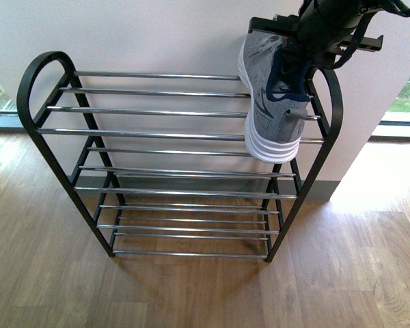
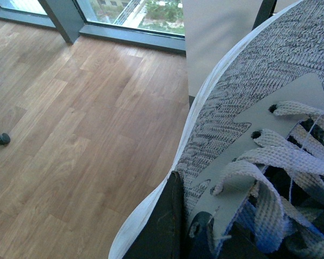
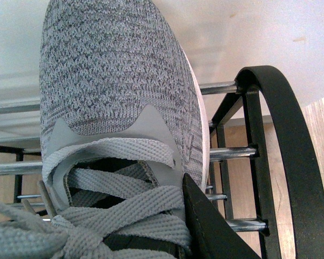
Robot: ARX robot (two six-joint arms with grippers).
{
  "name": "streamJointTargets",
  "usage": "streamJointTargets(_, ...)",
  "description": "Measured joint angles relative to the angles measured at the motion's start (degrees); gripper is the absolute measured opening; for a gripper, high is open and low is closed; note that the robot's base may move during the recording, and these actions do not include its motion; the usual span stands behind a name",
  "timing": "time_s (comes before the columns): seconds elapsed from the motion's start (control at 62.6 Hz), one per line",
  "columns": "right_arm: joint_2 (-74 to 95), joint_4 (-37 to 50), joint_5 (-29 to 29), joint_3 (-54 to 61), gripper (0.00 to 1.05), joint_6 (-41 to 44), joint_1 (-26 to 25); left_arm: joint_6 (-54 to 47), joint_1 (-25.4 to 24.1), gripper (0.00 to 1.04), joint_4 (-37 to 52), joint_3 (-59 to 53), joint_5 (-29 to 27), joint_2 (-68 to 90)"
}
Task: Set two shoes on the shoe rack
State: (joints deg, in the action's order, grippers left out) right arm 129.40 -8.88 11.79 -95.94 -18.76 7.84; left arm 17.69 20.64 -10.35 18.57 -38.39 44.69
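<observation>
Grey sneaker clamped in right claw over shoe rack top tier (right end); next lower flat, release. Left claw grips second sneaker.

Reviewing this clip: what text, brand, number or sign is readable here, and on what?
None can be read.
The grey shoe above the rack shows no lettering.
The other shoe shows only knit, laces and plain trim.

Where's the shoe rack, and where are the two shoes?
shoe rack (image 1: 50, 55), front view, black frame's rounded corner.
shoe at the rack (image 1: 270, 116), front view, grey upper.
other shoe (image 2: 259, 70), left wrist view, knit toe.
</observation>
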Motion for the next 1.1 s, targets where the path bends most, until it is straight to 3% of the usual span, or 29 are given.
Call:
streamJointTargets(0.144, 0.0, 1.2, -0.9, 0.5, 0.03, 0.5, 0.0, 0.0, 0.0, 0.02, 0.0, 0.0, 0.0, 0.0)
streamJointTargets(0.527, -0.5, -1.0, -2.1, 1.1, 0.66, 0.8, -1.0, 0.0, 0.0, 0.02, 0.0, 0.0, 0.0, 0.0)
streamJointTargets(0.671, -7.0, -8.1, -11.3, 3.1, 0.97, 2.1, -3.2, 0.0, 0.0, 0.02, 0.0, 0.0, 0.0, 0.0)
streamJointTargets(0.767, -12.2, -7.6, -12.9, 6.0, 0.95, 5.8, -5.3, 0.0, 0.0, 0.02, 0.0, 0.0, 0.0, 0.0)
streamJointTargets(0.879, -19.1, 2.6, -8.6, 14.1, 0.95, 14.9, -7.8, 0.0, 0.0, 0.02, 0.0, 0.0, 0.0, 0.0)
streamJointTargets(1.006, -24.4, 10.3, -7.9, 19.8, 0.95, 25.2, -10.0, 0.0, 0.0, 0.02, 0.0, 0.0, 0.0, 0.0)
streamJointTargets(1.07, -26.9, 29.4, -12.6, 27.6, 0.83, 23.4, -10.5, 0.0, 0.0, 0.02, 0.0, 0.0, 0.0, 0.0)
streamJointTargets(1.102, -27.5, 34.4, -12.8, 30.2, 0.80, 22.8, -10.5, 0.0, 0.0, 0.02, 0.0, 0.0, 0.0, 0.0)
